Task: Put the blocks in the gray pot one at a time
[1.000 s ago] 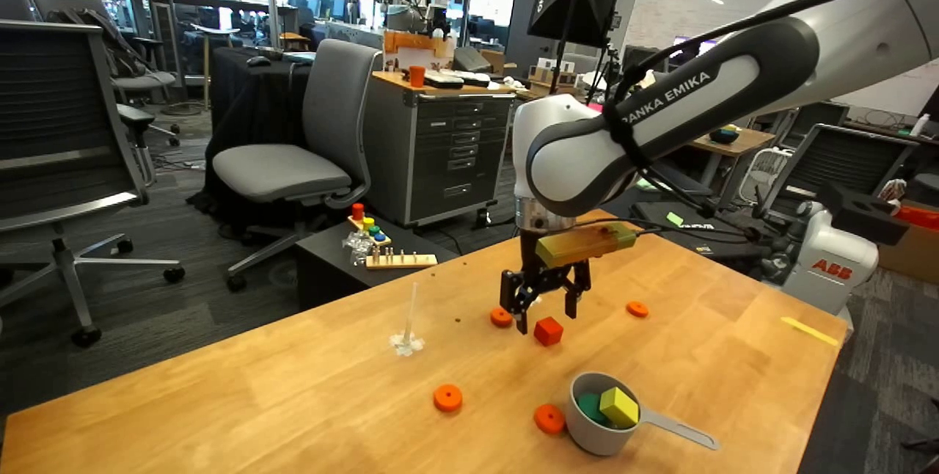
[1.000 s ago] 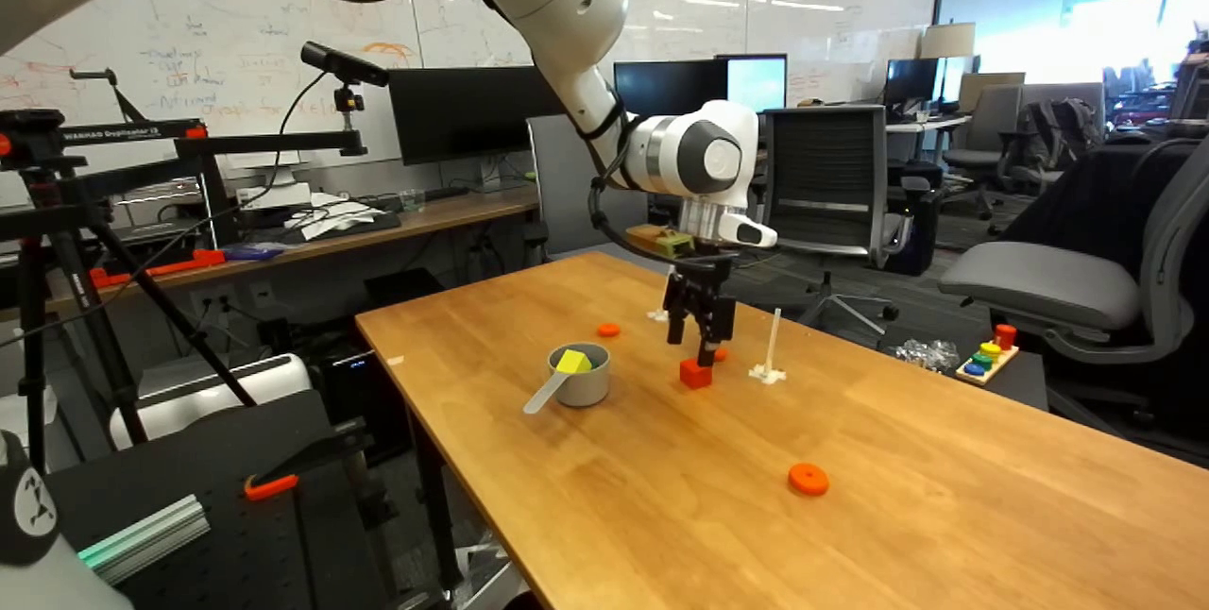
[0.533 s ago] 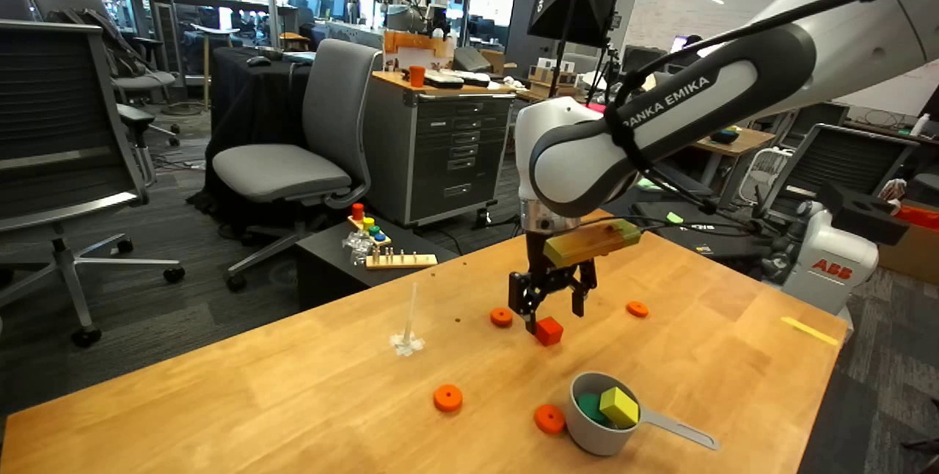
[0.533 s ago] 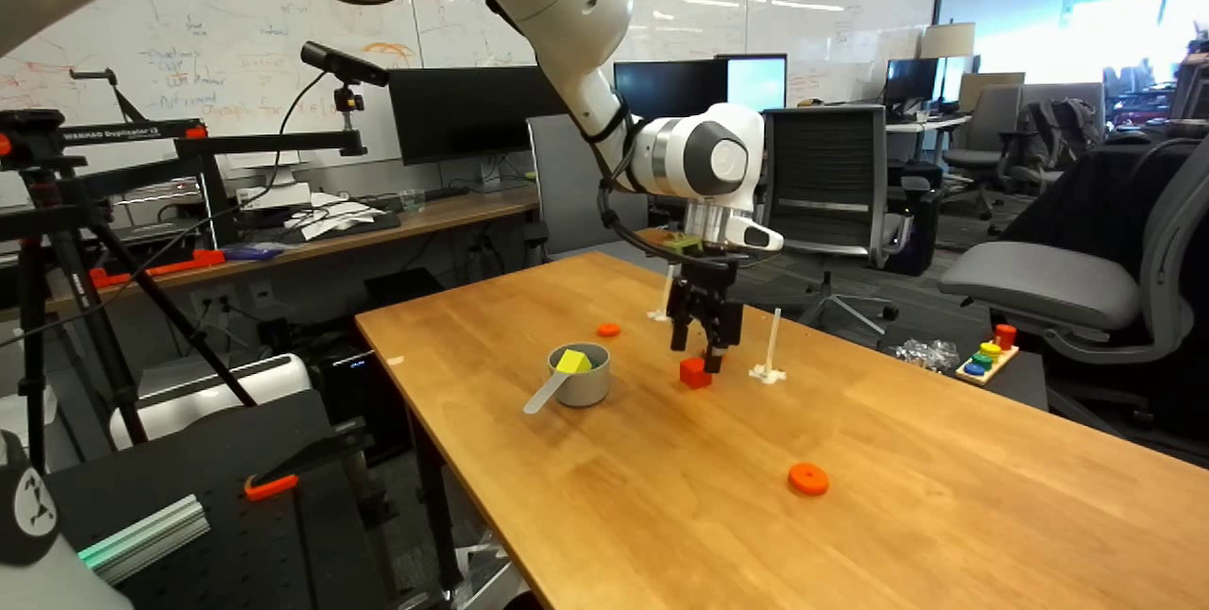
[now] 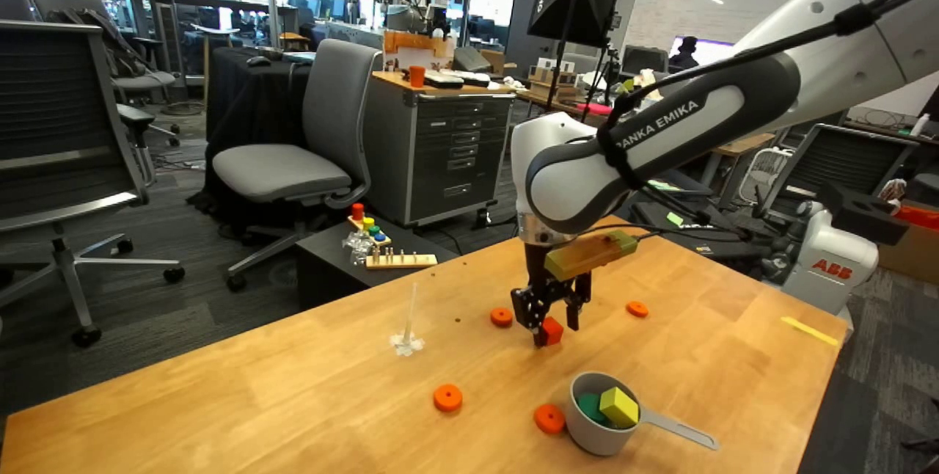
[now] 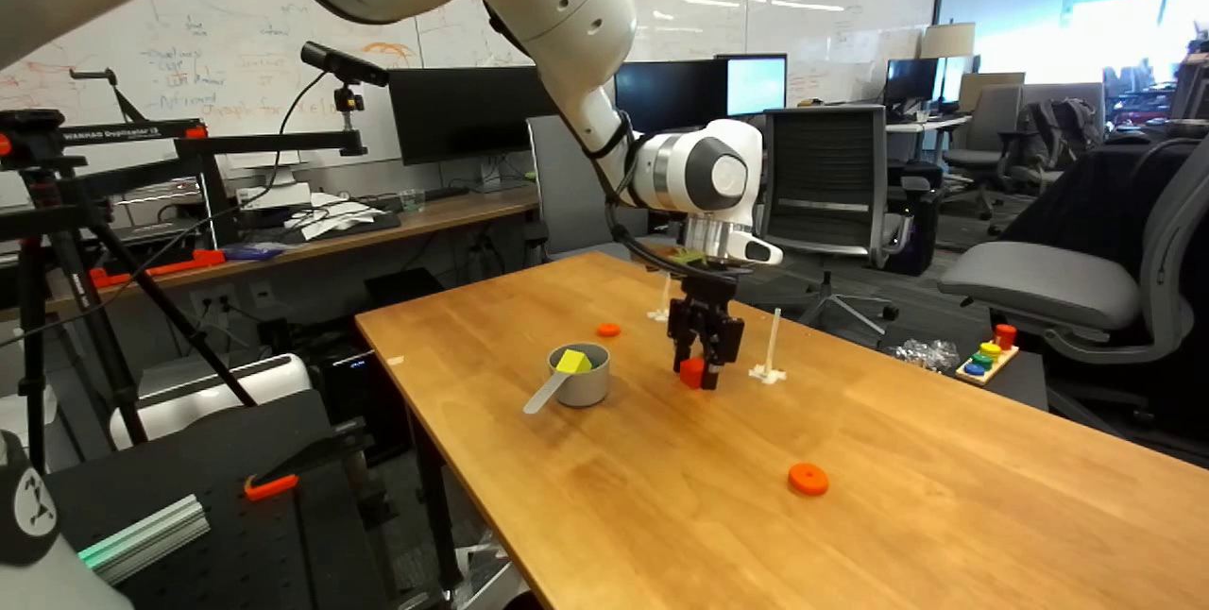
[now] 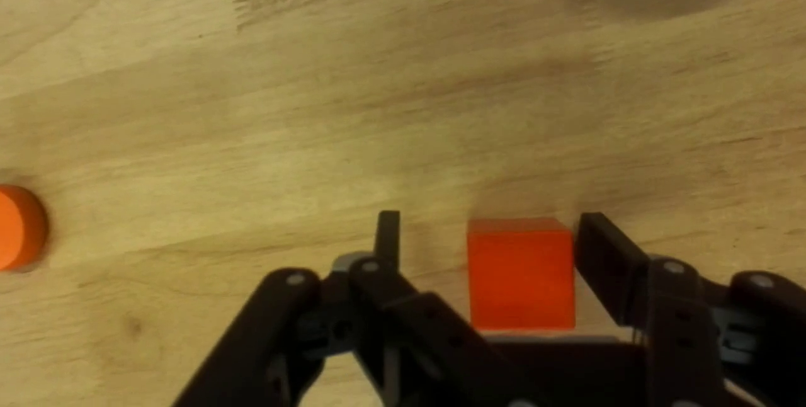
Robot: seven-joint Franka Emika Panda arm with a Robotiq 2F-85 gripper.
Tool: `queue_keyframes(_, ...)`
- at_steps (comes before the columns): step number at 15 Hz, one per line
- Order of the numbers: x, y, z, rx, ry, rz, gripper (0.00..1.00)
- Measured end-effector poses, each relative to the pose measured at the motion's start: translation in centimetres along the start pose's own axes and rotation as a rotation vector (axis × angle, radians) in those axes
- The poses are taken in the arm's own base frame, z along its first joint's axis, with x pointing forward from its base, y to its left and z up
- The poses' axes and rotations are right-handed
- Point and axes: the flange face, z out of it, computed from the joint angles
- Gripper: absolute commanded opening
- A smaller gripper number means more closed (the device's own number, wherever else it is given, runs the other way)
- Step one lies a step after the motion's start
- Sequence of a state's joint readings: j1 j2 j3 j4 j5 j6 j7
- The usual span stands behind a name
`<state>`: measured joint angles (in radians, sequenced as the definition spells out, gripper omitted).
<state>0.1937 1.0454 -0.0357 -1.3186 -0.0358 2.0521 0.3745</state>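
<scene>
On the table (image 5: 293, 378) your jaws stand spread astride the red block (image 7: 521, 278), presumably to pinch it; contact is unclear

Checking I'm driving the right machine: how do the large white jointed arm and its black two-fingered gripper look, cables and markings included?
The large white jointed arm has dark gray rounded panels, white EMIKA lettering, a black cable bound by black straps, and a silvery metal collar. A boxy yellow-brown attachment sits by the black two-fingered gripper, whose jointed fingers carry gray round pivot heads.
</scene>
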Motion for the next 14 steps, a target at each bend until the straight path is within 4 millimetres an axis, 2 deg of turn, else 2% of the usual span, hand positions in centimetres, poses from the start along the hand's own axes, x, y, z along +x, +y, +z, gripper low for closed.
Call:
queue_keyframes(4,0.2,-0.2,-0.2,0.001,0.008,-0.017,0.13)
queue_keyframes(9,-0.3,-1.2,-0.2,-0.037,0.022,-0.088,0.12)
queue_keyframes(11,-1.2,-2.8,-0.2,-0.072,0.037,-0.155,0.12)
queue_keyframes(14,-3.6,-6.2,-0.2,-0.110,0.068,-0.263,0.12)
